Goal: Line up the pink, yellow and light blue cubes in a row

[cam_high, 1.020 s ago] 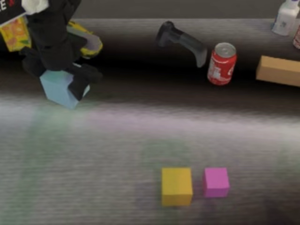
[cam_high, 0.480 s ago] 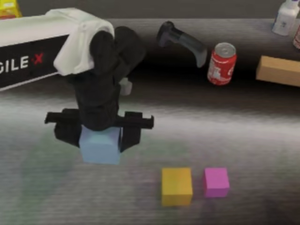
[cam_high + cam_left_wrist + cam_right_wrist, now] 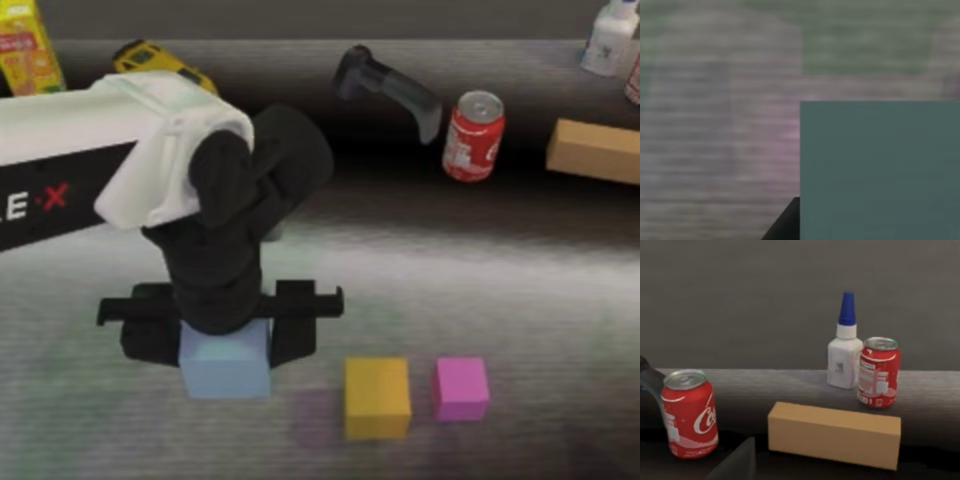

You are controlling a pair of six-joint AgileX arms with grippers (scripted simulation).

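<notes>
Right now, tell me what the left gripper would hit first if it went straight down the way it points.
The left gripper points down at the table, shut on the light blue cube. The cube's underside would probably meet bare table first; its height above it is unclear.

You lose the top of the light blue cube (image 3: 226, 368) under the left claw (image 3: 225, 330) in the top view. Left wrist view: cube runs off the frame's edge. White bottle (image 3: 610, 38) and a second can (image 3: 633, 80) are cropped at the top view's right edge; right claw itself not seen
</notes>
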